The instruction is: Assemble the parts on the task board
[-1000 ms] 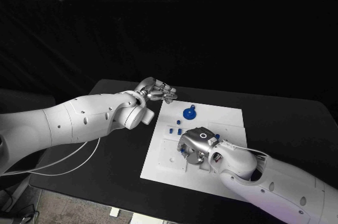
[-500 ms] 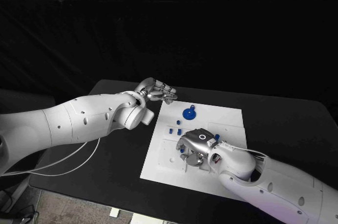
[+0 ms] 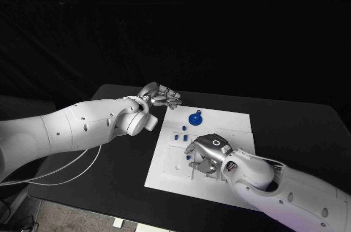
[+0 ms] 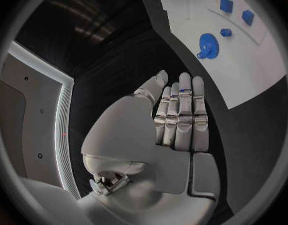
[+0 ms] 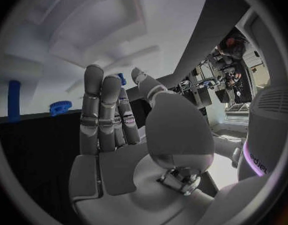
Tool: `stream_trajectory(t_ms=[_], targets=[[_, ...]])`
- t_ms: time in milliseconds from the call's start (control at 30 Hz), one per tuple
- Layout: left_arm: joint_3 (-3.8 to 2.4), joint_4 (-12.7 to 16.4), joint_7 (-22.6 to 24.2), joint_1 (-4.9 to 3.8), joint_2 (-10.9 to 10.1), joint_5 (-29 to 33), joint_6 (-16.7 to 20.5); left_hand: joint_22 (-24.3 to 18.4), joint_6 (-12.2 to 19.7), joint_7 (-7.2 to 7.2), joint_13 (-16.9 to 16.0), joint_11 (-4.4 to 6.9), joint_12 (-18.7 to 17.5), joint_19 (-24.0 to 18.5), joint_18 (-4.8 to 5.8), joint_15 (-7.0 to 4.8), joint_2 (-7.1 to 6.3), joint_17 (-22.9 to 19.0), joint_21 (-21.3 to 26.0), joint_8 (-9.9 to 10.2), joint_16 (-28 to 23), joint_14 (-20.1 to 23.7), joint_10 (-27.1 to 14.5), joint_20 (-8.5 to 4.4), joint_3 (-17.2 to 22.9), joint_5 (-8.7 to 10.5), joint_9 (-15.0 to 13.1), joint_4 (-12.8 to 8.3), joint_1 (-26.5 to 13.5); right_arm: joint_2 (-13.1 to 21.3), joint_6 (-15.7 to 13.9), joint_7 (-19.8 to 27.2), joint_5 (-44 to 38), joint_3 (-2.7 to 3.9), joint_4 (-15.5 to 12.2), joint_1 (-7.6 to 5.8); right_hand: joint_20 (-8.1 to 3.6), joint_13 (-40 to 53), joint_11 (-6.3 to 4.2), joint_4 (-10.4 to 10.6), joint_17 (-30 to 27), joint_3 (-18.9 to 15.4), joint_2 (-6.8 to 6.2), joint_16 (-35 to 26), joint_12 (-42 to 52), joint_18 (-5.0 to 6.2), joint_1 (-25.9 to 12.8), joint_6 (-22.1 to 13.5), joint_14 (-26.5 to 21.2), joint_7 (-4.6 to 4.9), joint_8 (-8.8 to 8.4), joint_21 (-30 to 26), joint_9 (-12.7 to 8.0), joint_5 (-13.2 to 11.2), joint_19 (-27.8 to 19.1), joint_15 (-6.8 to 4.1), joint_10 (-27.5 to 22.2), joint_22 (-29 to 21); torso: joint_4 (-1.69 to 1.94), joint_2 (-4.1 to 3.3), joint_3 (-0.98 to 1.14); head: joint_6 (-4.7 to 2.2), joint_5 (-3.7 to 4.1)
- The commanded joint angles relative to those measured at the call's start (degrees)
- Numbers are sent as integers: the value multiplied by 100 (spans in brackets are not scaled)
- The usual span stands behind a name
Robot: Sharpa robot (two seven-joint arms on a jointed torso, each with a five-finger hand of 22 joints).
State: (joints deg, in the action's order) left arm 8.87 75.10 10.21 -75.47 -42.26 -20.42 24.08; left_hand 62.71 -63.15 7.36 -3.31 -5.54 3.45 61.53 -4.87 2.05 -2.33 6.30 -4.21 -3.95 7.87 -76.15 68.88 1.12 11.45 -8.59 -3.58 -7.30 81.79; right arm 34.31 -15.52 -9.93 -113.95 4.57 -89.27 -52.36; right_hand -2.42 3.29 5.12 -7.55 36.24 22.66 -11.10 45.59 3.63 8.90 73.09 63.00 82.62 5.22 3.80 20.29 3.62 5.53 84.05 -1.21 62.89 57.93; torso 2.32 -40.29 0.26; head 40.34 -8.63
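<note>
From the head camera I see the task board [image 3: 219, 125], a white plate, lying on the black table [image 3: 307, 125]. My left hand [image 3: 162, 96] hangs just off the board's far left corner, over the bare table, fingers curled loosely; I see nothing in it. On the board near that corner stands a blue gear [image 3: 195, 118], and a little nearer me than the gear lie two small blue parts [image 3: 180, 137] side by side. My right hand [image 3: 206, 152] is down over the middle of the board, its back toward the camera, fingers bent toward the board's surface. A bit of blue shows at its edge, but I cannot tell whether it grips anything.

In the left wrist camera, the left hand [image 4: 175, 116] has its fingers straight and close together, palm bare, holding nothing. Beyond the fingertips lies the board [image 4: 243, 60], with the blue gear [image 4: 208, 46] near its edge and three more blue parts [image 4: 226, 5] further in.

In the right wrist camera, the right hand [image 5: 113, 117] shows fingers extended side by side with the thumb apart, just above the board [image 5: 75, 40]. A small blue part [image 5: 121, 78] peeks behind the fingertips; whether they touch it, I cannot tell. The gear [image 5: 59, 107] sits beside the fingers, and a blue peg [image 5: 14, 101] beyond the gear.
</note>
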Motion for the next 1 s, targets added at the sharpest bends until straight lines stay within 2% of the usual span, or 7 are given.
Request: stream_trajectory(t_ms=[33,167,267,333,533,767,1000], targets=[[-3,4,21,-11,-5,31,-68,6,17,8,1,0,2,-5,47,31,42,-2,31,28,-30,-18,-54,5,-8,-29,-9,-14,3,161,-298,28,192,110,-170,-4,-5,7,-20,-34,-3,190,-11,29,-26,39,-2,45,12,29,-29,53,-9,-26,222,-8,138,-16,-7,2,0,-29,67],[-2,4,36,-11,-17,31,-63,-20,23,9,1,0,4,1,44,31,36,0,29,27,-27,-19,-54,6,-9,-27,-9,-13,12,442,-103,2,426,378,-316,-31,-13,4,-64,-80,8,451,-29,76,-26,13,-87,67,21,18,-27,123,-7,-27,217,-18,328,-31,-11,5,0,-66,153],[-2,6,49,-11,-27,31,-57,-20,23,9,1,0,4,1,44,31,36,0,29,27,-27,-19,-54,6,-9,-27,-9,-13,12,613,62,-2,455,533,-341,-74,-19,3,-63,-113,12,492,-46,85,-25,6,-89,53,11,37,-25,140,-7,93,207,-20,335,-26,-12,3,0,-83,191],[-1,7,58,-11,-32,31,-52,-20,23,9,1,0,4,1,44,31,36,0,29,27,-27,-19,-54,6,-9,-27,-9,-13,12,731,176,-3,438,637,-333,-108,-8,5,-74,-65,11,292,-110,86,-23,-5,-189,48,10,-23,-24,142,-6,190,201,-12,344,-26,-15,2,1,-96,216],[0,13,78,-11,-43,31,-46,-17,20,10,1,2,4,2,46,28,35,2,26,27,-25,-21,-45,3,-10,-29,-9,-16,19,1011,474,2,417,863,-237,-204,-6,7,-62,18,7,-450,-29,83,-20,-8,13,-20,9,-61,-23,118,-5,186,195,-8,276,-40,-2,-5,9,-100,256],[2,13,82,-11,-44,31,-47,-17,20,10,1,2,4,2,46,28,35,2,26,27,-25,-21,-45,3,-10,-29,-9,-16,19,1066,943,-57,428,922,-94,-233,-24,7,-46,301,0,-1060,-4,56,-18,-39,168,-144,-23,-170,-23,43,-5,-14,177,-36,10,-58,4,-8,3,-84,286],[4,12,80,-11,-40,31,-54,-17,20,10,1,2,4,2,46,28,35,2,26,27,-25,-21,-45,3,-10,-29,-9,-16,19,1020,1316,-133,434,926,42,-238,-15,6,-75,397,0,-1052,54,57,-20,-79,276,-133,-6,-158,-25,26,-6,-203,188,-17,83,-50,15,-7,-4,-60,321]])
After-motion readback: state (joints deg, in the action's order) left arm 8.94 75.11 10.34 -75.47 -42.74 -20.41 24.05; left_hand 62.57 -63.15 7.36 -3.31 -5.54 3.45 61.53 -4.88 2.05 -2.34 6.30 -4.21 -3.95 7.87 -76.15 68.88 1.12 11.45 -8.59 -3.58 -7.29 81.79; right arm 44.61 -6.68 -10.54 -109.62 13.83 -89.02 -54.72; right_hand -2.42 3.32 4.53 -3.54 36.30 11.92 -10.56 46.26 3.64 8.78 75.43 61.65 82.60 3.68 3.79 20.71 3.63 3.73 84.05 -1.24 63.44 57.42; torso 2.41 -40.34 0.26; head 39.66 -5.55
